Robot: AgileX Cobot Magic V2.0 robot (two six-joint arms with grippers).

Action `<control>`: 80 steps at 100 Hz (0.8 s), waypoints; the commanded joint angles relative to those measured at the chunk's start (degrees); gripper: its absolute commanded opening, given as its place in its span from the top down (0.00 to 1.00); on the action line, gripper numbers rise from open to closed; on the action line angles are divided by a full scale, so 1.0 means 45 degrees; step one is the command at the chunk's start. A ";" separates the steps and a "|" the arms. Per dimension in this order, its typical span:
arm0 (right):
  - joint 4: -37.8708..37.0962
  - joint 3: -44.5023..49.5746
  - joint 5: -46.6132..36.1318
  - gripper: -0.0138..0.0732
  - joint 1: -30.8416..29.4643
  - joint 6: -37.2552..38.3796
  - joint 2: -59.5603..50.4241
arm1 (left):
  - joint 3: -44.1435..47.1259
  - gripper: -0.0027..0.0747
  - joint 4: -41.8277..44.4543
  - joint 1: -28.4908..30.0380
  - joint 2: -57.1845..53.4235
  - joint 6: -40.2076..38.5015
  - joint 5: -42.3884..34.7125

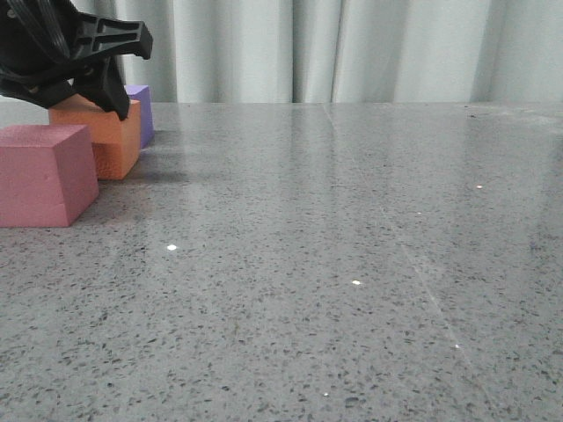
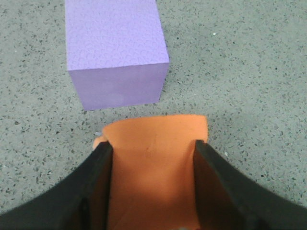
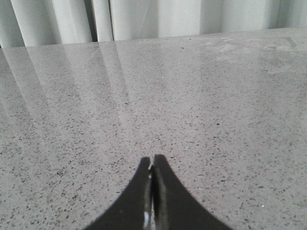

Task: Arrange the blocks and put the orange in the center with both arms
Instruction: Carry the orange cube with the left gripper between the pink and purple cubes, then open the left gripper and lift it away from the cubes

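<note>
The orange cube (image 1: 113, 145) stands at the far left of the grey stone tabletop (image 1: 352, 264), between the pink-red cube (image 1: 44, 176) in front of it and the purple cube (image 1: 142, 110) behind it. My left gripper (image 1: 98, 98) comes down on it from above. In the left wrist view my left gripper (image 2: 152, 146) has its black fingers pressed on both sides of the orange cube (image 2: 153, 167), with the purple cube (image 2: 115, 52) just beyond and apart from it. My right gripper (image 3: 152, 160) is shut and empty over bare tabletop; it is out of the front view.
A pale curtain (image 1: 352, 48) hangs behind the table's far edge. The three cubes stand close together in a line at the left side. Speckled stone (image 3: 192, 96) stretches ahead of the right gripper.
</note>
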 commanded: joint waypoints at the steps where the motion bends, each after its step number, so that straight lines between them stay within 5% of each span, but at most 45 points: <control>1: -0.0010 -0.0169 -0.1094 0.92 -0.0062 -0.0116 -0.0302 | -0.0301 0.82 0.0108 0.0112 -0.0368 -0.0003 -0.0649; 16: -0.0010 -0.0169 -0.1094 0.92 -0.0062 -0.0116 -0.0302 | -0.0301 0.69 0.0108 0.0165 -0.0368 -0.0003 -0.0614; 33: -0.0010 -0.0169 -0.1094 0.92 -0.0062 -0.0116 -0.0302 | -0.0301 0.32 0.0108 0.0165 -0.0368 0.0232 -0.0614; 42: -0.0010 -0.0169 -0.1094 0.92 -0.0062 -0.0116 -0.0302 | -0.0301 0.21 0.0108 0.0165 -0.0368 0.0232 -0.0638; 80: -0.0010 -0.0169 -0.1094 0.92 -0.0062 -0.0116 -0.0302 | -0.0301 0.20 0.0138 0.0165 -0.0961 0.0252 -0.0588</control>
